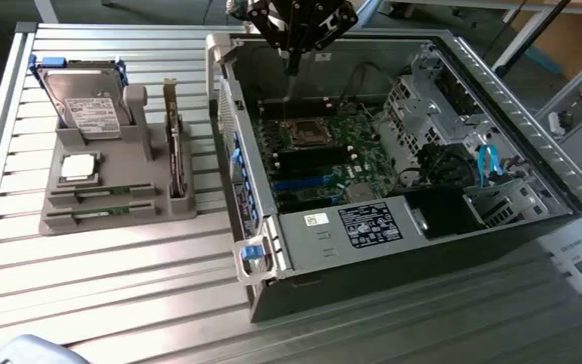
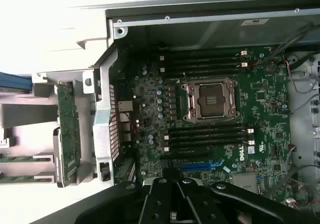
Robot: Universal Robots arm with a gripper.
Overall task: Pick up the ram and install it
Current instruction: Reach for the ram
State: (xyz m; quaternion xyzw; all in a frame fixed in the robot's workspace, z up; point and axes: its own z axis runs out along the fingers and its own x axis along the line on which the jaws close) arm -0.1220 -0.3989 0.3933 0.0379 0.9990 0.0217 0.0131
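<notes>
Exterior view: gripper [image 1: 292,67] above open case [image 1: 503,91], grip state unclear; ram [image 1: 102,192] sits in gray holder [image 1: 61,225] slot.

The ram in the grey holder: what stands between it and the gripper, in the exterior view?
In the exterior view, the upright expansion card and the computer case's side wall stand between the ram and the gripper.

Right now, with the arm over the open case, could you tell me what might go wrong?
1. The gripper hangs over the motherboard, while the ram lies in the grey holder outside the case. The upright expansion card beside it could be bumped.
2. The open processor socket sits between the memory slots, so a misaligned stick might strike it.
</notes>
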